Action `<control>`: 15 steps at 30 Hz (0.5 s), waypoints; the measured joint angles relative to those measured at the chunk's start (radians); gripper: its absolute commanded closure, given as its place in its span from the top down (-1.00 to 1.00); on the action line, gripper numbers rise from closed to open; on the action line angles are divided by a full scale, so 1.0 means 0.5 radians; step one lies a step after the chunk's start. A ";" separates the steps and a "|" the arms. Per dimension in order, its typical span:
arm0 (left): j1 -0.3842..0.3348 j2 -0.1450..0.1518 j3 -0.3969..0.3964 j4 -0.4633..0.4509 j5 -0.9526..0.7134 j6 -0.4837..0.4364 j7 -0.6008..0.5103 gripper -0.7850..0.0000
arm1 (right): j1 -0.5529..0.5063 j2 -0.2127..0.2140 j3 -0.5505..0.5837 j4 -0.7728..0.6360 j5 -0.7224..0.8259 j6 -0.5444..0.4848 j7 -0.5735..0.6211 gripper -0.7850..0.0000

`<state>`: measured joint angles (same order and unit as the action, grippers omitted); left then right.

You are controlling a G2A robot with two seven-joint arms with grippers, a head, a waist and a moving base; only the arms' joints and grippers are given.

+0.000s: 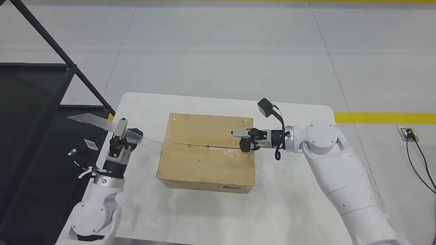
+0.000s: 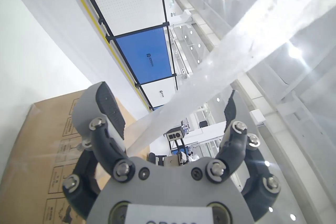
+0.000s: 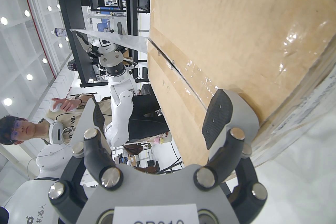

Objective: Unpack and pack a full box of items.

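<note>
Top view showed the closed box on the table, tape (one end at its seam) passing between the left gripper's spread fingers. The right gripper, also spread, sat over the box top.

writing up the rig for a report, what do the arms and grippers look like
The left arm and right arm have glossy white rounded shells; a black cable loops at the right wrist. The left gripper and right gripper match: grey base plate, black linkages with silver screws, grey fingers faced with black dimpled pads, a white label on the base.
</note>
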<state>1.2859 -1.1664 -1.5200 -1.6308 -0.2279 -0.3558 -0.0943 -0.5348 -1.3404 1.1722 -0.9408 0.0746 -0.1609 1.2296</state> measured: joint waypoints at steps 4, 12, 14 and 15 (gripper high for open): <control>0.018 -0.004 0.008 -0.063 0.059 0.006 -0.015 1.00 | 0.000 0.000 0.000 0.000 0.000 0.000 0.000 1.00; -0.008 -0.014 0.063 -0.108 0.202 0.042 -0.038 1.00 | 0.000 0.000 0.000 0.000 0.000 0.000 0.000 1.00; -0.016 -0.017 0.084 -0.117 0.239 0.046 -0.047 1.00 | 0.000 0.000 0.000 0.000 0.000 0.000 0.000 1.00; -0.020 -0.018 0.093 -0.120 0.256 0.049 -0.053 1.00 | 0.000 0.000 0.000 0.000 0.000 0.000 0.000 1.00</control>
<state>1.2761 -1.1754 -1.4734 -1.6907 -0.0999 -0.3314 -0.1210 -0.5348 -1.3404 1.1722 -0.9408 0.0746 -0.1609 1.2296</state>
